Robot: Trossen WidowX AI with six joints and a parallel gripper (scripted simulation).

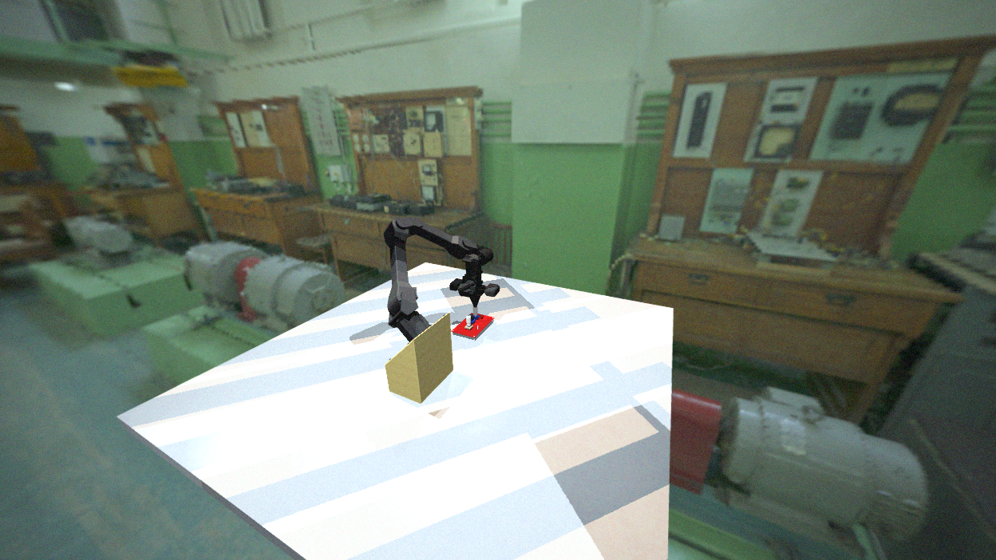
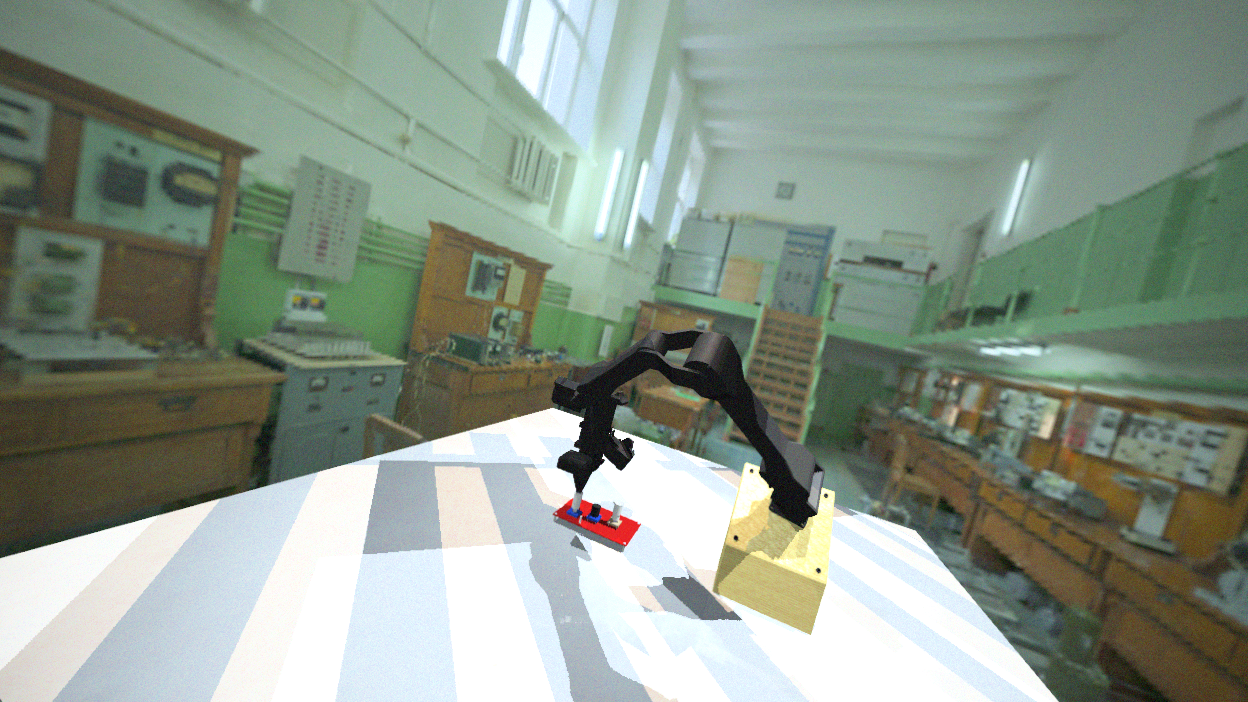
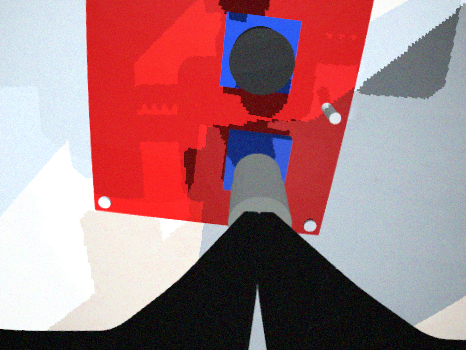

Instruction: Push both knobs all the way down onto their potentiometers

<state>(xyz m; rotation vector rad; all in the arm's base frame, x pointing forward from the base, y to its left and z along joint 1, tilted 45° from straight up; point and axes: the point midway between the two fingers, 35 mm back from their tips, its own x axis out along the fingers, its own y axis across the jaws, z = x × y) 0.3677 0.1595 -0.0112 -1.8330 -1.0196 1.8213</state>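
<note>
The red circuit board (image 1: 476, 334) (image 2: 626, 530) (image 3: 117, 125) stands on the table. A tall grey knob (image 2: 576, 501) (image 3: 260, 175) stands upright over a blue potentiometer at one end. My gripper (image 1: 476, 305) (image 2: 578, 490) (image 3: 257, 226) is shut, with its fingertips at the top of this knob and nothing between them. A wide black knob (image 2: 595, 509) (image 3: 262, 60) is over the middle blue potentiometer. A tall pale knob (image 1: 468, 321) (image 2: 617, 509) stands at the other end, outside the wrist view. Any gaps beneath the knobs are too small to tell.
A thin metal pin (image 3: 331, 113) stands near one board edge. Screw heads (image 3: 104, 202) (image 3: 310, 225) mark two corners. The arm's yellowish base block (image 1: 435, 362) (image 2: 768, 589) stands off to the side of the board.
</note>
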